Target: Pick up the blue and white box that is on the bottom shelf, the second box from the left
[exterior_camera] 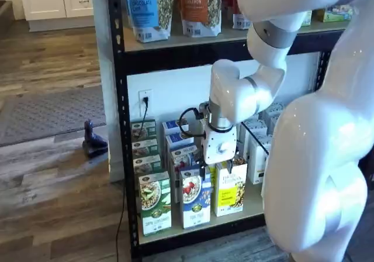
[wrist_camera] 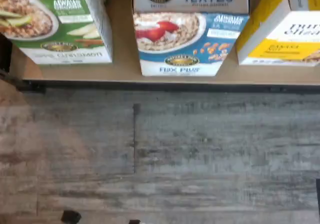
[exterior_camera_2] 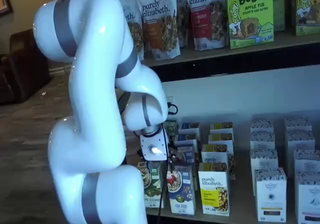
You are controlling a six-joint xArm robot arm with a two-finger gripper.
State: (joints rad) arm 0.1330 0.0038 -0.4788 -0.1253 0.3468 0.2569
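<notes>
The blue and white box (wrist_camera: 190,39) stands at the front of the bottom shelf (wrist_camera: 125,73), between a green-and-white carton (wrist_camera: 55,29) and a yellow carton (wrist_camera: 282,34). It shows a bowl with red berries. In both shelf views the blue and white box (exterior_camera: 194,204) (exterior_camera_2: 181,189) heads a row of like cartons. My gripper (exterior_camera: 216,169) hangs in front of the shelf, just above that front box and the yellow one beside it. Its black fingers stand apart with nothing between them. It touches no box.
Rows of further cartons (exterior_camera_2: 270,194) fill the bottom shelf (exterior_camera: 175,231) to the right. An upper shelf (exterior_camera: 175,40) holds granola bags. A black upright (exterior_camera: 120,127) stands at the left. Grey plank floor (wrist_camera: 160,154) lies in front of the shelf's black beam.
</notes>
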